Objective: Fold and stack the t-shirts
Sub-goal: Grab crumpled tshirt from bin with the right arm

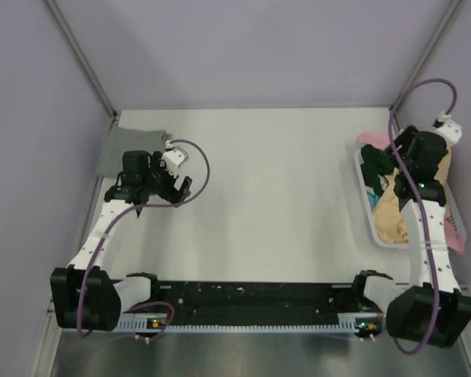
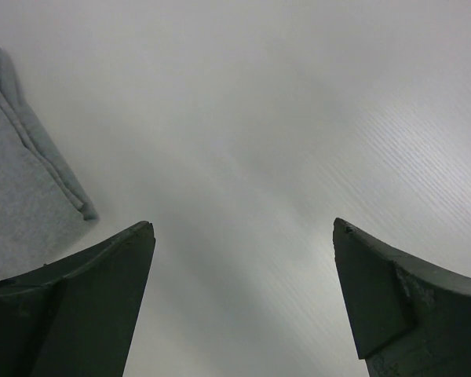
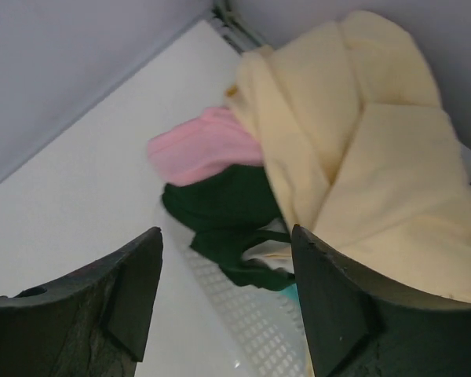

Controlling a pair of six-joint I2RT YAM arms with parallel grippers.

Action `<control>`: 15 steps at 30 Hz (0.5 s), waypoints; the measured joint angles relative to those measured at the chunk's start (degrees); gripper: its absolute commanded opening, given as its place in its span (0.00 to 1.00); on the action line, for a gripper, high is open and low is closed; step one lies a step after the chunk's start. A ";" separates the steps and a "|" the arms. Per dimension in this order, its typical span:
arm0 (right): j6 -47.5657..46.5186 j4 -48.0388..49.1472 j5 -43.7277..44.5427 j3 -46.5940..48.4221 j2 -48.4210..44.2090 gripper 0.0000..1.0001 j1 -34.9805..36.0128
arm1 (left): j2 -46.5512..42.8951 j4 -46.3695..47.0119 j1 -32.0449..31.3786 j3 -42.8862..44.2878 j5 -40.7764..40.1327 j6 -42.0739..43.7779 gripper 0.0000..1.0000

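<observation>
Two arms reach out over the white table (image 1: 282, 196). At the table's far left corner lies the grey t-shirt (image 1: 122, 153), folded flat; the left wrist view shows its layered edge (image 2: 16, 181) lying on the table top (image 2: 298, 118). Just inward of that corner hangs the left gripper (image 1: 171, 192), beside the grey shirt and not touching it. Its jaws are spread wide with nothing but bare table between them (image 2: 243, 228).

Along the table's right edge sits a white perforated basket (image 1: 363, 196) holding the other t-shirts in a loose heap. The pale yellow t-shirt (image 1: 388, 212) lies on top, crumpled and draped over the rest (image 3: 377, 157). The pink t-shirt (image 3: 200, 145) pokes out at the basket's far end, the dark green t-shirt (image 3: 228, 204) is bunched below it against the basket wall (image 3: 220, 290), and only a sliver of the teal t-shirt (image 3: 293, 290) shows underneath. The right gripper (image 1: 399, 151) hovers over the basket's far inner side, its jaws parted and holding nothing (image 3: 228, 232), with the green and yellow cloth seen between them.
</observation>
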 measured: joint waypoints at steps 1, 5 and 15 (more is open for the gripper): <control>1.27 -0.87 -0.11 -0.04 0.94 0.68 -3.21 | -0.02 -0.90 0.00 -0.42 0.20 0.24 0.99; 4.94 -2.89 -0.04 -0.02 8.02 0.67 -11.52 | 0.00 -3.39 0.00 -1.07 0.26 0.94 0.99; 8.50 -4.83 -3.56 -0.72 23.17 0.00 -18.73 | 0.76 -5.95 0.00 -1.09 1.92 2.12 0.99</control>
